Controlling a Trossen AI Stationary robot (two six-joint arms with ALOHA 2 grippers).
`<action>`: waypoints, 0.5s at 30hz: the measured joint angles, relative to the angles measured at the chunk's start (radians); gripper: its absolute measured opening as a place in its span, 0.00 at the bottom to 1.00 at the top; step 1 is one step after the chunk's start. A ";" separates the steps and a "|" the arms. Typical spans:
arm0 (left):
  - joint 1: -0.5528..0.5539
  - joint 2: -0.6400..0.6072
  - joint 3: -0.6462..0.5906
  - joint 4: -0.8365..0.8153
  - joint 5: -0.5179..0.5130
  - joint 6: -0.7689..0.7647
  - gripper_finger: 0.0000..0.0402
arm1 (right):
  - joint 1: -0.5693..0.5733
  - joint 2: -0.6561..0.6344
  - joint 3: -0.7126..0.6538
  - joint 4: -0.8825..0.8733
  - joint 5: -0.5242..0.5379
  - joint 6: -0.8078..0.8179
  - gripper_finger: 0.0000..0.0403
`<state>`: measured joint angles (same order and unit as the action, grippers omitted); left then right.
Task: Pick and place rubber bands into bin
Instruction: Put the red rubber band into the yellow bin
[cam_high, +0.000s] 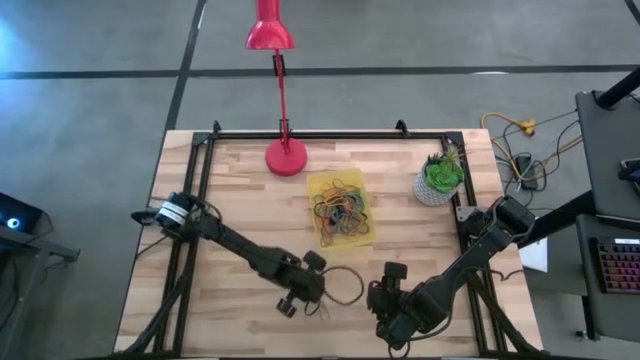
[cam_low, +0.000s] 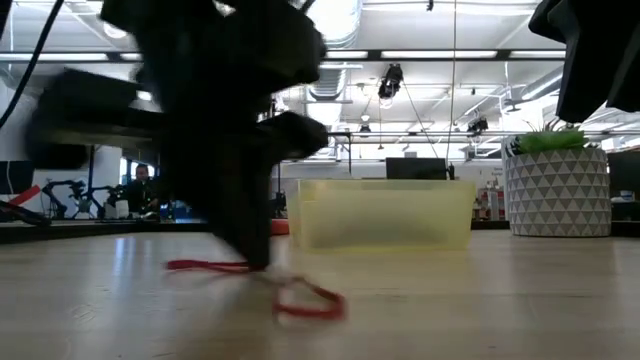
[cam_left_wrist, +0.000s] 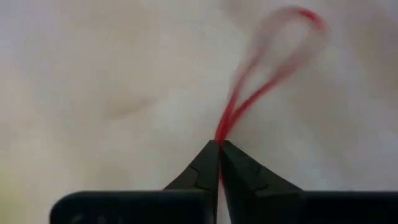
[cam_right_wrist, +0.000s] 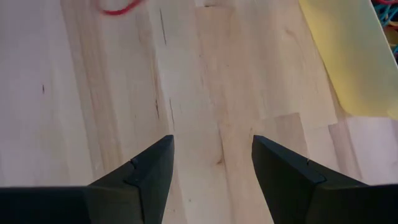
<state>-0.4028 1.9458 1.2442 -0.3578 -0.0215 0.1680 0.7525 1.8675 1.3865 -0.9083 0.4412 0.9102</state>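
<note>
My left hand (cam_left_wrist: 219, 149) is clamped on a red rubber band (cam_left_wrist: 267, 68), its far loop blurred; my right hand (cam_right_wrist: 211, 163) stands apart.

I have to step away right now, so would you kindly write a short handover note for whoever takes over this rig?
Left hand: shut on a red rubber band, down at the table near the front, by the middle.
Right hand: open, empty, waiting over bare wood at the front right.
Bin: mid-table, between the red lamp base and the white plant pot; it already holds a heap of mixed-colour bands.
Done: most bands are binned; the red one is pinched.
Left: lift the red band, carry it to the bin, release it. The band lies partly on the table.
</note>
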 joint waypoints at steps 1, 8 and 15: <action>0.004 -0.011 0.012 -0.018 -0.037 0.004 0.00 | 0.000 0.000 0.000 0.000 0.000 0.004 0.50; 0.009 -0.143 0.141 -0.157 -0.189 0.089 0.00 | 0.000 0.000 -0.001 -0.009 0.002 0.006 0.50; 0.057 -0.228 0.168 -0.199 -0.041 0.032 0.00 | 0.000 0.000 -0.006 -0.031 0.003 0.007 0.50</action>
<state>-0.3463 1.7178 1.4122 -0.5564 -0.0626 0.1995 0.7525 1.8675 1.3800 -0.9389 0.4442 0.9173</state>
